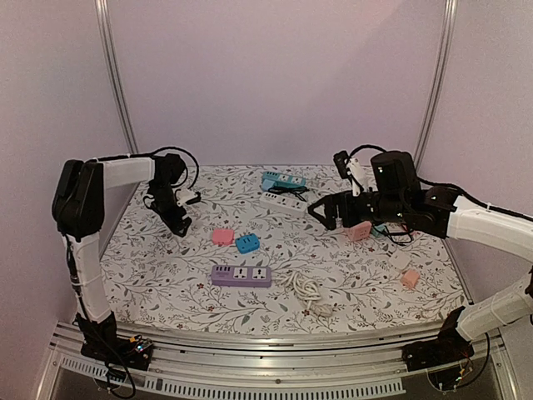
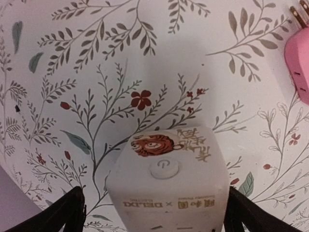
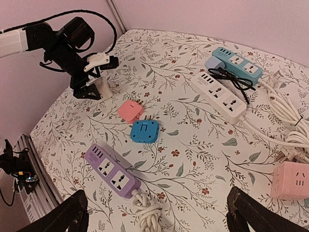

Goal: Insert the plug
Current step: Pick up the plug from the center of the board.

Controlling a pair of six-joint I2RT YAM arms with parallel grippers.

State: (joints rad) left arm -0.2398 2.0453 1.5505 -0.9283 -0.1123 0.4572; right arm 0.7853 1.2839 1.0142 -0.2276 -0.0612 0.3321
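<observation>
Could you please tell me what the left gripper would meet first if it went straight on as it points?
Probably the white cube, which sits straight ahead between the left gripper's open fingers; the flowered cloth lies beyond it. How near the cube is, the wrist view does not settle.

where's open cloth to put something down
Bare cloth lies left of the purple strip, toward the near-left corner, and between the blue adapter and pink cube. Crowded at the far side around the white strip and teal strip.
</observation>
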